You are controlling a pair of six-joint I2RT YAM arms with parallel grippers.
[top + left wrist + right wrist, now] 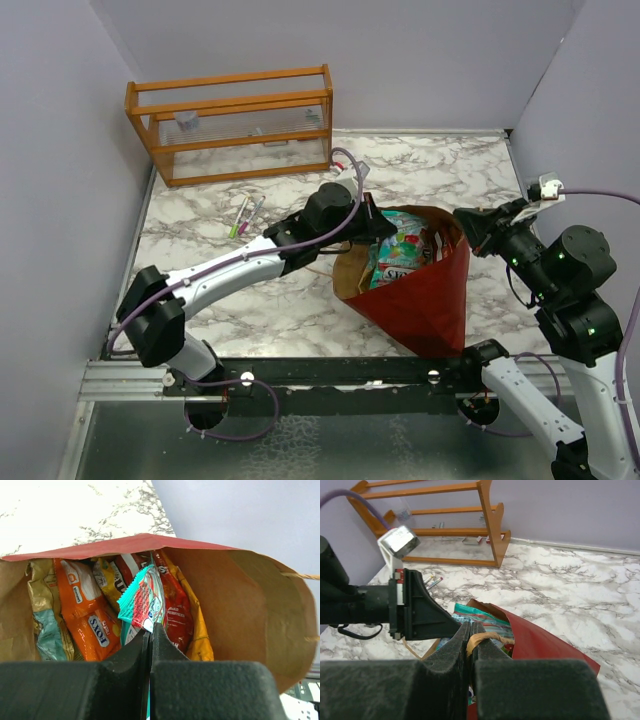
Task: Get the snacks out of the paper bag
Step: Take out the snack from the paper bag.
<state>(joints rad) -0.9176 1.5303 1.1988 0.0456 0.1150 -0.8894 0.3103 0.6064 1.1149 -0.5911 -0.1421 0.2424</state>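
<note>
Teal foil sits between the left fingers (165, 650). They are clamped on the lower corner of a teal packet (145, 602), which rises toward 12 o'clock from the tips, just inside the mouth of the paper bag (240, 600). Its print is red and white, too creased for me to read.

At 10 o'clock from the pinch lies an orange packet (85, 612) with a blue oval label reading "FOXS". A red packet (176, 611) leans at 1 o'clock, touching the teal one; its white lettering is too small to make out. A gold packet (41, 600) rests against the kraft wall at 9 o'clock.

On my right wrist view, the right fingers (487, 652) are pressed together on the tan cord handle (481, 637), which loops out toward 1 o'clock at the bag's rim.

From above, the bag is held up by its handle over the marble tabletop (440, 165) right of centre, dark red outside. Its base points to 6 o'clock and its mouth to 11, and the snacks (398, 258) show inside. Two pens (245, 215) lie at 9 o'clock from the mouth, and a wooden rack (230, 125) stands at 11 o'clock.
</note>
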